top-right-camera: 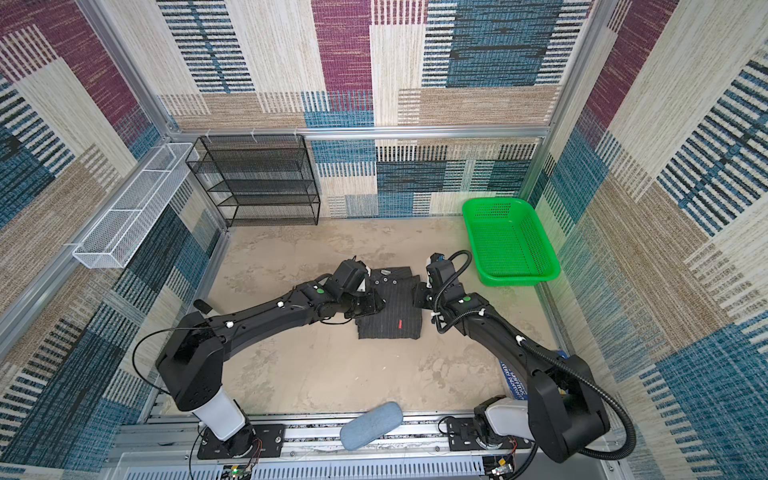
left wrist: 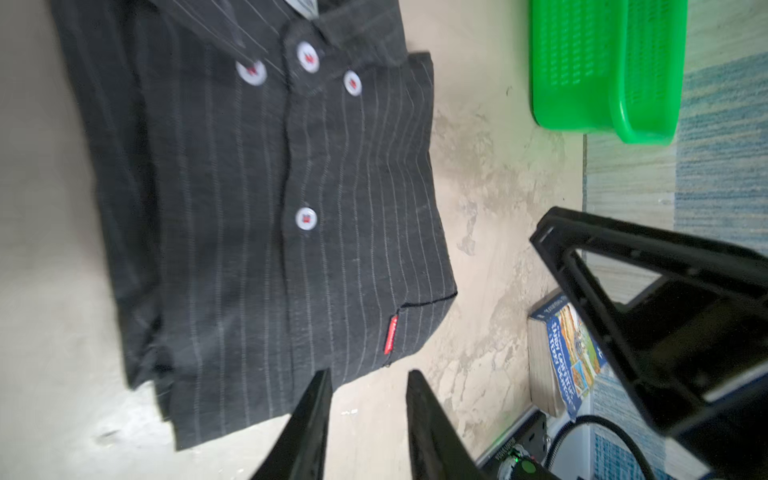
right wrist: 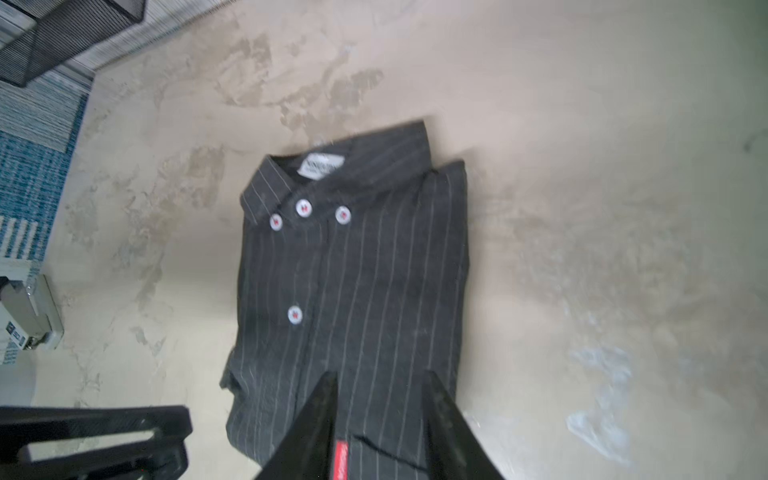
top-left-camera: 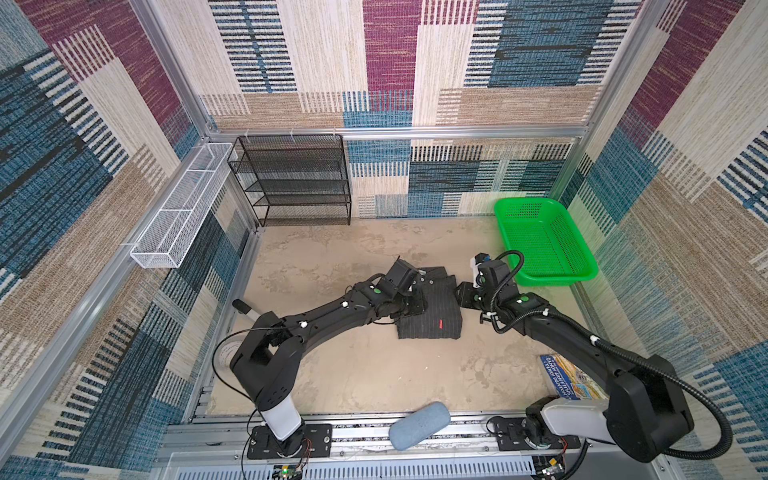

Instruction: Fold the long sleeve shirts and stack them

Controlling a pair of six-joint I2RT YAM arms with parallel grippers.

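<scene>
Both top views: a mottled beige table inside patchwork woven walls. The folded pinstriped shirt lies at centre, a green basket at two o'clock, a black mesh rack at eleven.

Left wrist view: left hand slightly parted, holding nothing, at the shirt's edge.

Right wrist view: right hand slightly parted, holding nothing, above the shirt's red tag.

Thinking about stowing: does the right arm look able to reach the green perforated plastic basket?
Probably yes: the green perforated plastic basket lies close beside the right gripper, nothing between.
</scene>
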